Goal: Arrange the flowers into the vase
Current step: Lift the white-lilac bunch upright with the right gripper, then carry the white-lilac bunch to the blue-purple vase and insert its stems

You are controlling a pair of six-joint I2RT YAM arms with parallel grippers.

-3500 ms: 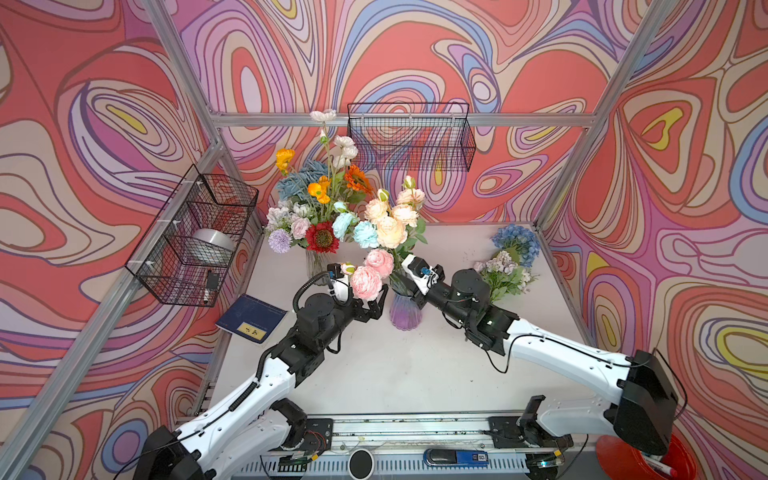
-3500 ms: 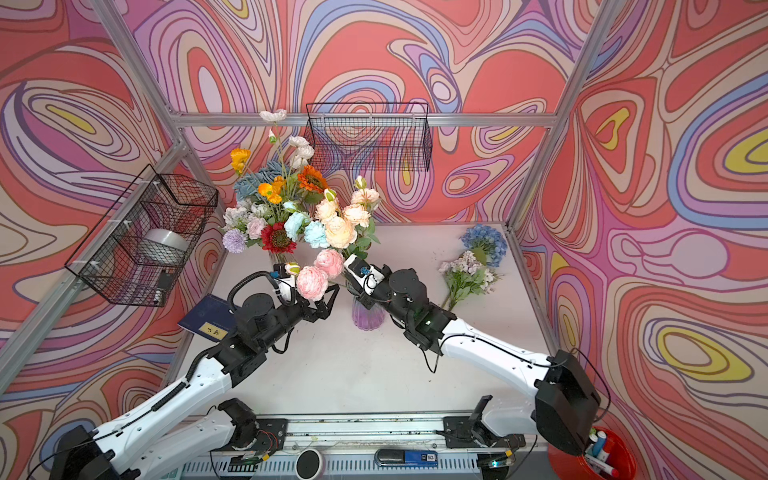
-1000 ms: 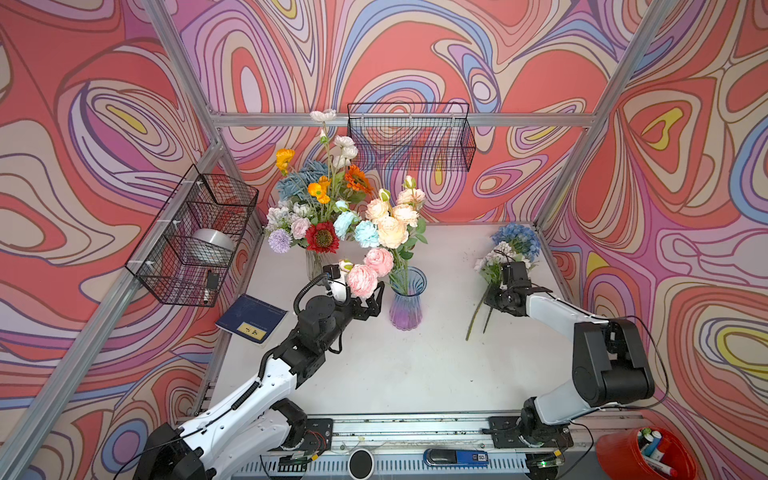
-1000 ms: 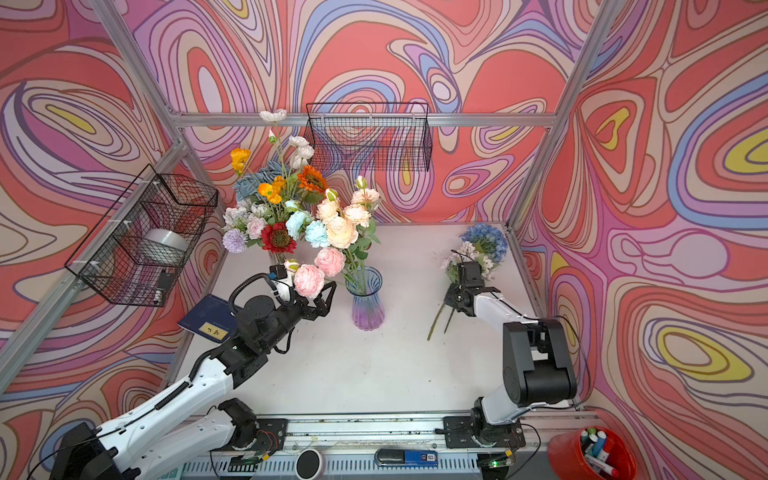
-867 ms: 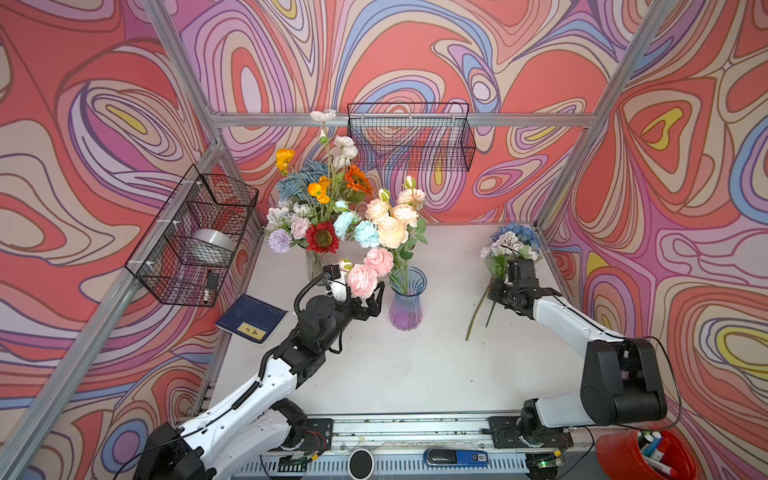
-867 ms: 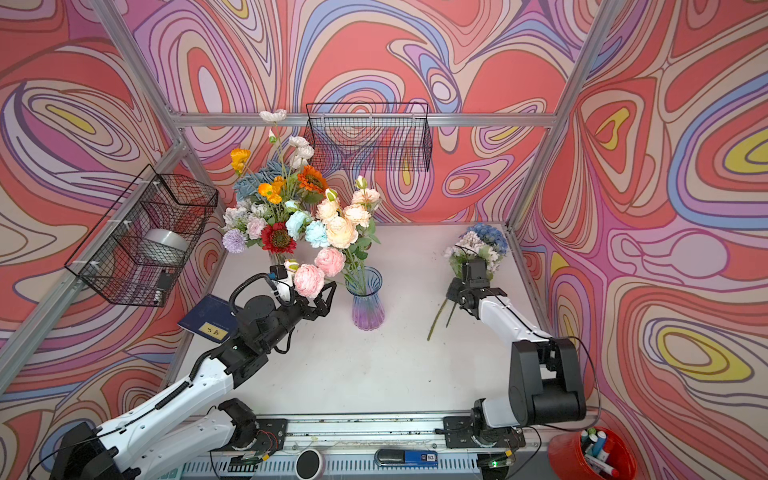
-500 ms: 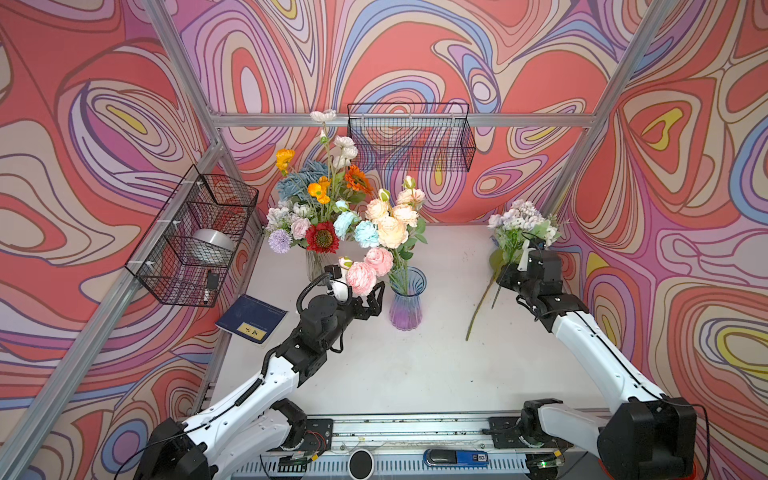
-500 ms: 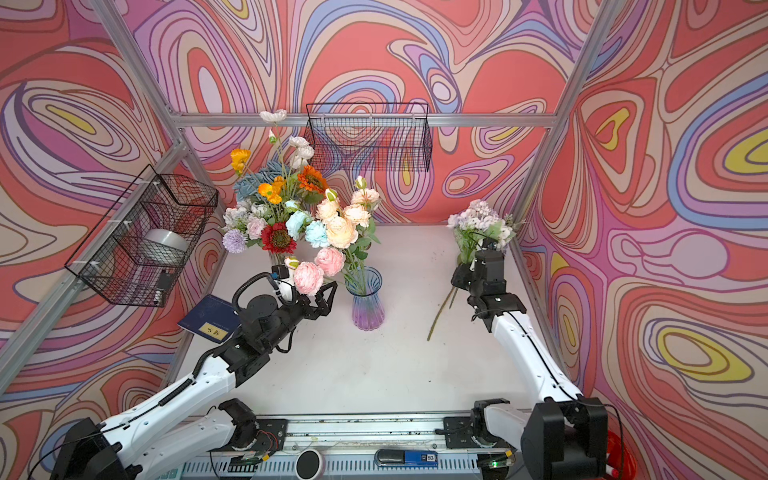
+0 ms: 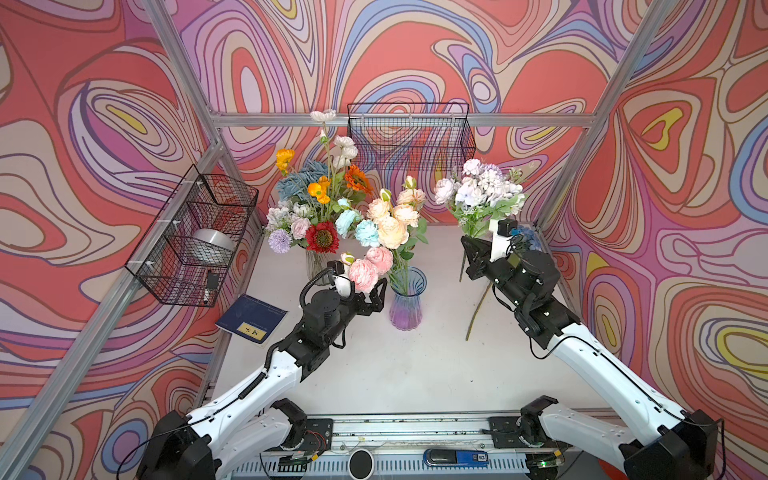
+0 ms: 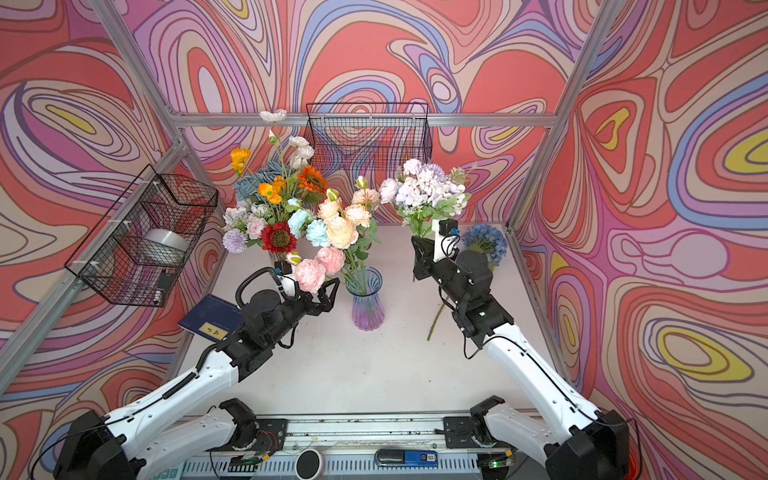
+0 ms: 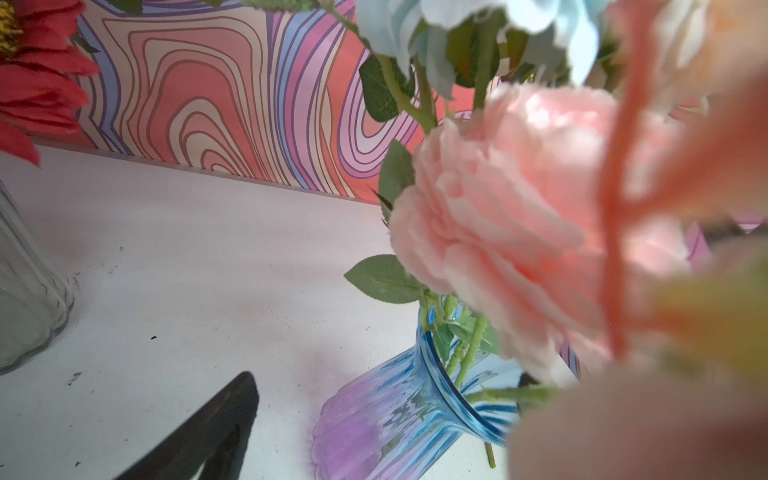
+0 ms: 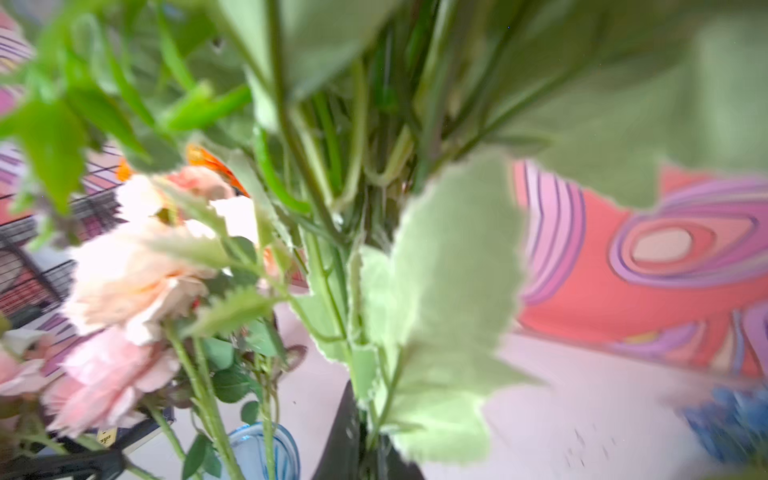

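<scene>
In a top view, right claw [image 9: 473, 249] is clamping a lilac-white bouquet [image 9: 482, 193] at two o'clock; left claw [image 9: 372, 293] is gaping beside the vase [image 9: 406, 307]; open counter [image 9: 395, 365] is lying at six.

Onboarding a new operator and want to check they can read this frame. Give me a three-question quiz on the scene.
1. True or false: the left gripper stands open beside the blue-purple vase.
2. Multiple choice: the right gripper is shut on A) a red daisy, B) the pale lilac bunch, C) the notebook.
3. Short answer: how many vases stand on the table?
Key: 1 true; 2 B; 3 two.
</scene>
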